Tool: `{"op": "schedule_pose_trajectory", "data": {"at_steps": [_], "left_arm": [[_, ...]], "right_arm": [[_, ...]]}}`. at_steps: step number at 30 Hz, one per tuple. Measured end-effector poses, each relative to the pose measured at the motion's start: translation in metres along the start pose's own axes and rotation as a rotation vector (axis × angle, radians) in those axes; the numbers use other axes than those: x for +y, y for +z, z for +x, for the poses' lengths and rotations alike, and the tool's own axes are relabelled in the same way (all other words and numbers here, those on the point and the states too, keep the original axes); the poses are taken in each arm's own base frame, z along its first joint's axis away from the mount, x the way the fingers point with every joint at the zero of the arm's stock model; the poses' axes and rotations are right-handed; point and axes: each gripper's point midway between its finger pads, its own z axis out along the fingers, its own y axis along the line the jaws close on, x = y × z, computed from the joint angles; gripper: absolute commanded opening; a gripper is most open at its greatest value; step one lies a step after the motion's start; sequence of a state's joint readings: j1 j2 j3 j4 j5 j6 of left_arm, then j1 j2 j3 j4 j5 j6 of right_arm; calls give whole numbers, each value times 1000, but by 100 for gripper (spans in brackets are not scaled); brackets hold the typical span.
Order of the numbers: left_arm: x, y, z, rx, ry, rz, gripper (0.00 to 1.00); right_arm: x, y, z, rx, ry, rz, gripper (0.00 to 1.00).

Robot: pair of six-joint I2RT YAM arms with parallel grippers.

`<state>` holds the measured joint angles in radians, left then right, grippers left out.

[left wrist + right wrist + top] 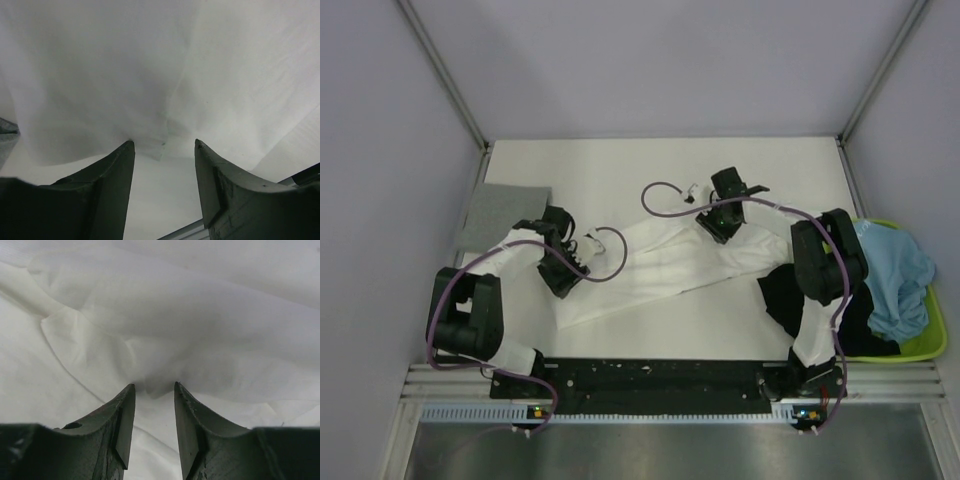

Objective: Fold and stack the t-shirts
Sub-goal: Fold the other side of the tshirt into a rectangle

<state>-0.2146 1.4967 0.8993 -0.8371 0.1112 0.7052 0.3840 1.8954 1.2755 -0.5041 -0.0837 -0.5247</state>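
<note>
A white t-shirt (670, 265) lies stretched in a crumpled band across the middle of the white table. My left gripper (582, 247) is at its left end. In the left wrist view the left gripper (164, 142) is open, and a hem corner of the white cloth (125, 75) lies just past the fingertips. My right gripper (716, 226) is at the shirt's upper right part. In the right wrist view the right gripper (154, 385) is open, its tips either side of a raised fold of white cloth (175, 305). A folded grey t-shirt (505, 215) lies at the far left.
A lime-green tray (932, 345) stands at the right edge and holds a light blue shirt (892, 270). A black shirt (782, 292) spills from it onto the table beside the right arm. Grey walls enclose the table on three sides.
</note>
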Motion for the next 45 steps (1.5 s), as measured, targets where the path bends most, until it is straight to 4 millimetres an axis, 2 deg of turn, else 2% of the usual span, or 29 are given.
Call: {"op": "schedule_pose_trajectory", "data": {"at_steps": [3,5,9,11,14,20,23,26,28,30,35,40,45], "left_arm": [[2,0,3,13,0,-14,50],[5,0,2,13,2,-29,42],[10,0,2,16,2,-53,15],[10,0,2,19,-1,-53,8],[10,0,2,19,-2,-51,5],[10,0,2,17,-2,-50,3],[10,0,2,17,-2,-50,0],[10,0,2,17,-2,-50,0],[10,0,2,17,-2,-51,0],[10,0,2,16,-2,-51,0],[10,0,2,17,-2,-51,0],[10,0,2,17,-2,-51,0],[10,0,2,18,-2,-55,0]], "right_arm": [[-2,0,1,8,-4,8,36],[-2,0,1,10,-8,7,34],[-2,-3,-3,3,-17,0,31],[-5,-4,-9,-12,-19,3,29],[-9,-4,-15,-26,-20,12,24],[-9,-4,-13,-17,-20,13,31],[-5,-4,-13,-19,-20,-5,37],[1,-3,-14,-28,-22,-39,38],[2,-3,-14,-29,-22,-44,33],[1,-2,-12,-20,-21,-36,23],[-7,5,-6,20,-8,3,21],[-10,6,-6,29,4,19,1],[-10,4,-6,29,13,23,0]]}}
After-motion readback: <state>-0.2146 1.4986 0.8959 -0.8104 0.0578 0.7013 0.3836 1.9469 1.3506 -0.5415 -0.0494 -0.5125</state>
